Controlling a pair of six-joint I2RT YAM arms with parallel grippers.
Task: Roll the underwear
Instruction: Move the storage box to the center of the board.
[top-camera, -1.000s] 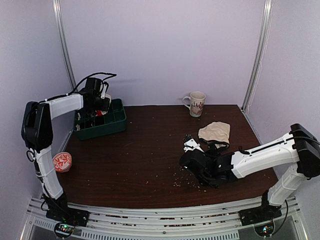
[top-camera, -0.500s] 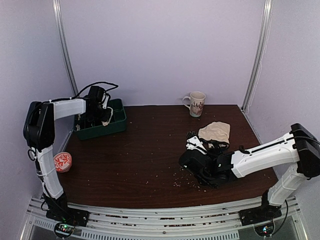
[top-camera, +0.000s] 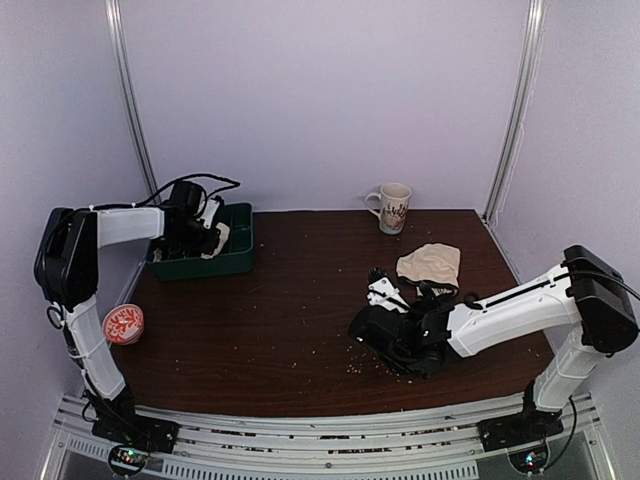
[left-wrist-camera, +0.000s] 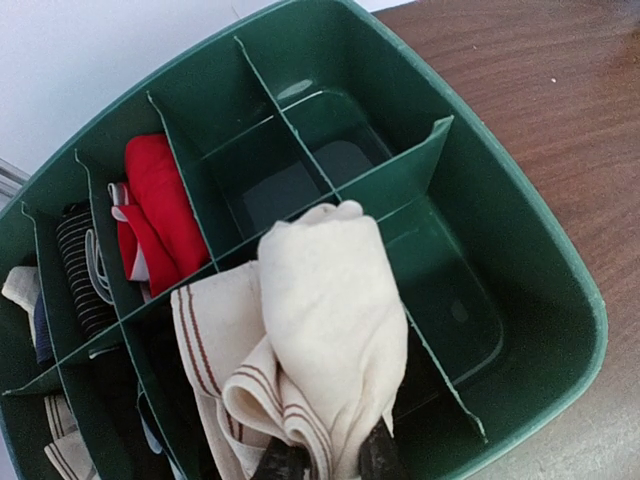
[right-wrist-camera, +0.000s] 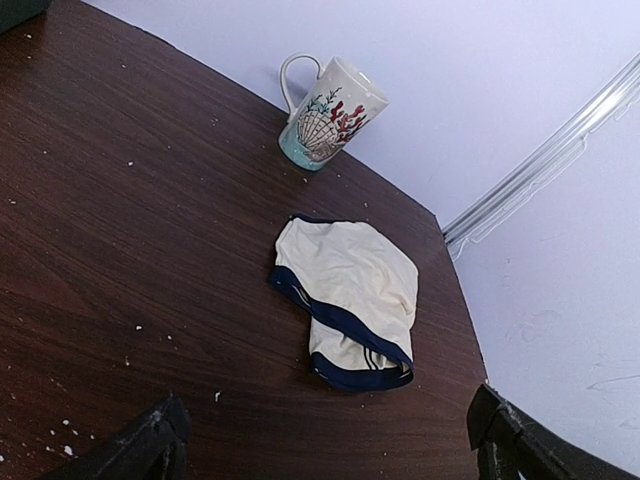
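Cream rolled underwear (left-wrist-camera: 330, 320) sits clamped in the left gripper (left-wrist-camera: 330, 462) above the green organiser (left-wrist-camera: 560, 300), likely for stowing; far from it, the right gripper (right-wrist-camera: 330, 440) gapes toward another pair (right-wrist-camera: 350, 290).

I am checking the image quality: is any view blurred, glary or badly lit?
Top external: even, soft light, somewhat grainy. Left wrist: cream roll sharp, small glare inside the green tray. Right wrist: mug and underwear sharp, gripper fingers dark and soft-edged.

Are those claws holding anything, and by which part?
The left gripper pinches the rolled cream striped underwear by one end; the open right gripper holds nothing.
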